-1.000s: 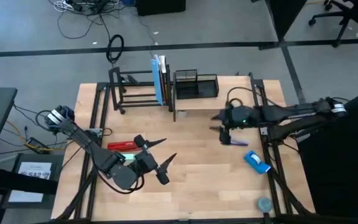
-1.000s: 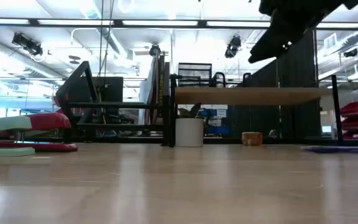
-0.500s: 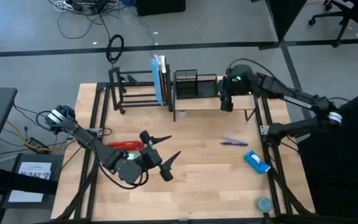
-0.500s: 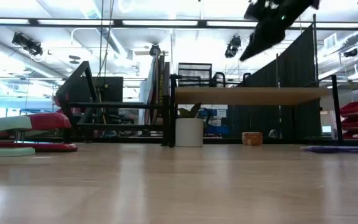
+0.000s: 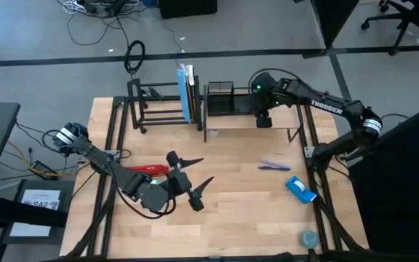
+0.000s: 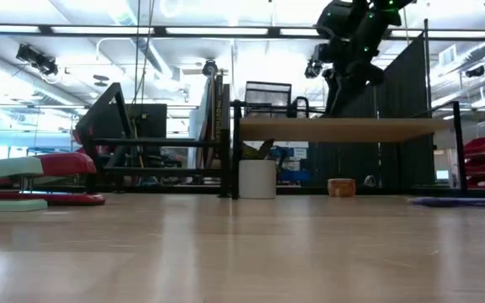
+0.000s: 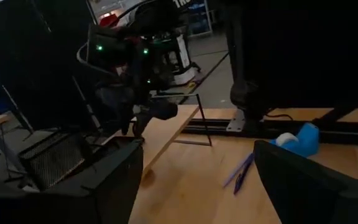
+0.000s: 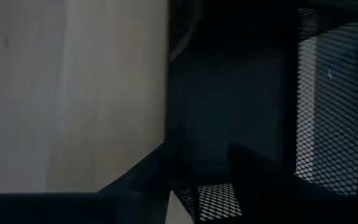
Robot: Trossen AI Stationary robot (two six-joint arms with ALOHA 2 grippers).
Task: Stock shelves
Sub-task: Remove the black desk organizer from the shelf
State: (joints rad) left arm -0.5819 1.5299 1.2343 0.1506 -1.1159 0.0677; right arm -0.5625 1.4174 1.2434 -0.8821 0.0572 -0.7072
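Wood shelf (image 5: pixel 249 121): set at the table's far edge, beside the black rack (image 5: pixel 158 105); mesh tray (image 5: pixel 229 99) carried on top.

Right gripper (image 5: pixel 262 116): positioned over the shelf beside the tray; finger state cannot be told.

Left gripper (image 5: pixel 195 191): spread, empty, near the red stapler (image 5: pixel 148 169).

Step judged: reaching for the tray on the shelf. Next: tray to be gripped.

Grey floor (image 5: pixel 282 29) with loose cables (image 5: pixel 97 9) behind the table; ceiling strip lights (image 6: pixel 217 31) glow overhead.
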